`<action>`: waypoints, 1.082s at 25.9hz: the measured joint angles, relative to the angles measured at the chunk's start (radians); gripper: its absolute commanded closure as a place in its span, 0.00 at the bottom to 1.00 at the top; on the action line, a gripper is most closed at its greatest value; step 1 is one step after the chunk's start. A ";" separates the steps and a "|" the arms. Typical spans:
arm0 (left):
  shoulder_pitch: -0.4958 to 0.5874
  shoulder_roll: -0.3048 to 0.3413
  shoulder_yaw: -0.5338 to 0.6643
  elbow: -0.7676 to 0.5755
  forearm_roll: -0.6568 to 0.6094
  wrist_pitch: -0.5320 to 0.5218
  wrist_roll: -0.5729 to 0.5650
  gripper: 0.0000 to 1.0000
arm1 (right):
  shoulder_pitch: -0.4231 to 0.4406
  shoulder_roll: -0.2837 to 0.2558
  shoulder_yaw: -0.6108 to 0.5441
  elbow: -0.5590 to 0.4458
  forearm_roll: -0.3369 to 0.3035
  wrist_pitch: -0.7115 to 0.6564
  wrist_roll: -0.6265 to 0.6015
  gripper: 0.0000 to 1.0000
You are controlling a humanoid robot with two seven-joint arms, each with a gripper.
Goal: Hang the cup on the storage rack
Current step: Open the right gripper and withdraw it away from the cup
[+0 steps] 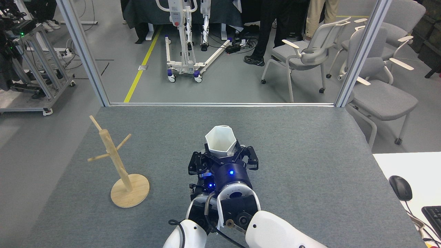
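Observation:
The white faceted cup (220,139) is held above the middle of the grey table, its open hexagonal mouth up and tipped a little to the left. My right gripper (225,157) is opening at the cup's lower part, dark fingers (248,159) splayed on both sides. My left gripper (195,165) sits just left of and below it, partly hidden under the right wrist; its state is unclear. The storage rack (113,155), a light wooden post with angled pegs on a round base, stands at the left of the table, well apart from the cup. The cup's handle is hidden.
The grey felt table (293,137) ends at a metal frame at the back. A white desk with a black mouse (400,187) and a keyboard corner lies at the right. Chairs, a wheeled stand and people's legs are beyond the table.

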 measured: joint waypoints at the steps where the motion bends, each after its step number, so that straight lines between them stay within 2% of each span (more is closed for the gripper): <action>1: 0.001 0.000 -0.001 0.000 -0.001 0.000 -0.003 0.89 | 0.001 0.000 0.000 0.000 0.000 0.000 0.000 0.15; 5: 0.002 0.002 -0.004 -0.001 -0.011 -0.011 -0.056 0.92 | 0.005 -0.001 0.000 -0.001 0.004 0.001 0.000 0.02; 8: 0.002 0.003 -0.005 -0.003 -0.014 -0.039 -0.091 0.92 | 0.005 -0.003 0.000 -0.002 0.018 0.001 0.004 0.01; 12: 0.003 0.002 -0.006 -0.010 -0.014 -0.091 -0.126 0.92 | -0.005 -0.008 -0.005 -0.055 0.125 -0.014 -0.032 0.01; 15: 0.006 0.003 -0.005 -0.019 -0.013 -0.098 -0.117 0.92 | -0.025 -0.007 -0.011 -0.100 0.204 -0.010 -0.114 0.01; 20: 0.010 0.006 -0.005 -0.028 -0.012 -0.099 -0.109 0.92 | -0.054 -0.027 -0.077 -0.110 0.238 -0.017 -0.283 0.01; 22: 0.019 0.009 -0.006 -0.034 -0.013 -0.101 -0.109 0.92 | -0.054 -0.055 -0.142 -0.092 0.229 -0.056 -0.321 0.01; 24: 0.037 0.013 -0.006 -0.054 -0.021 -0.100 -0.102 0.92 | -0.047 -0.093 -0.220 -0.063 0.190 -0.131 -0.352 0.01; 28: 0.101 0.025 -0.006 -0.126 -0.074 -0.096 -0.084 0.92 | 0.023 -0.166 -0.484 0.039 0.024 -0.390 -0.403 0.01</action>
